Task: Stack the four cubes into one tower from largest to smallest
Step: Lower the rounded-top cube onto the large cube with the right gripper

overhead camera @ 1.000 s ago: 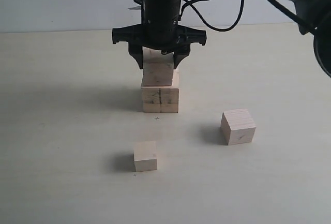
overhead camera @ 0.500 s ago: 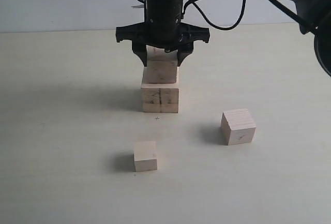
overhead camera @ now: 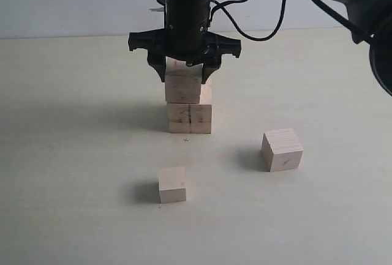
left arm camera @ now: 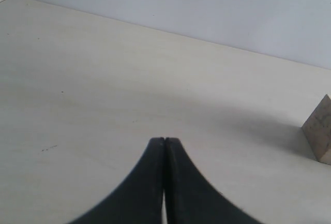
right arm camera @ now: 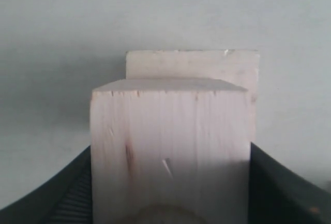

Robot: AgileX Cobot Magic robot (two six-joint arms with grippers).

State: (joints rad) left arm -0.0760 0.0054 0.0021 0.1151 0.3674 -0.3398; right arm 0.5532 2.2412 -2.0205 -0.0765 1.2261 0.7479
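Observation:
My right gripper (overhead camera: 184,75) comes down from above and is shut on a pale wooden cube (overhead camera: 184,89) with a reddish streak (right arm camera: 128,158). This cube hangs at the top of the largest cube (overhead camera: 190,119), which has a dark line on its front. It sits a little to the left of that cube's centre, and I cannot tell whether the two touch. In the right wrist view the held cube (right arm camera: 170,146) fills the gap between the fingers (right arm camera: 67,198), with the largest cube (right arm camera: 207,63) behind it. Two more cubes lie loose, one at the right (overhead camera: 282,149) and the smallest (overhead camera: 172,185) in front. My left gripper (left arm camera: 164,141) is shut and empty.
The pale tabletop (overhead camera: 73,155) stretches back to a white wall (overhead camera: 73,2). A black cable (overhead camera: 257,29) loops behind the right arm. In the left wrist view one cube corner (left arm camera: 320,131) shows at the frame's edge.
The right gripper, still holding its cube, shifted very slightly left over the largest cube. The loose cubes have not moved.

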